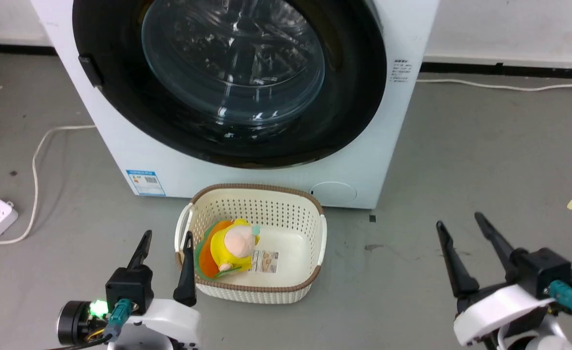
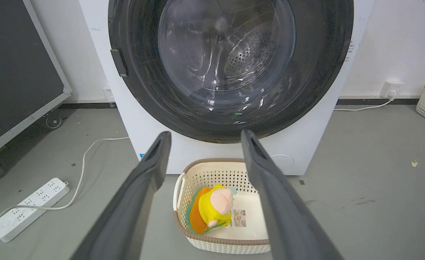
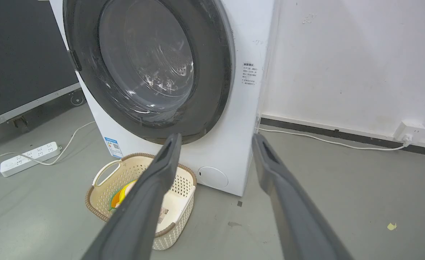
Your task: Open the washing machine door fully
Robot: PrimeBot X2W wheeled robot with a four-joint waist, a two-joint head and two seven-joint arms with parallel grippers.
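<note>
Ahead, door point(image 1: 232, 73) well beyond left pincer point(image 1: 167, 235).

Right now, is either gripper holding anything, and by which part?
Nothing is held. The left gripper and the right gripper are both open and empty, well short of the closed washing machine door.

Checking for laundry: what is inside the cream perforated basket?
A yellow-and-orange plush toy lies inside the cream perforated basket, beside a printed label; anything beneath the toy is hidden.
</note>
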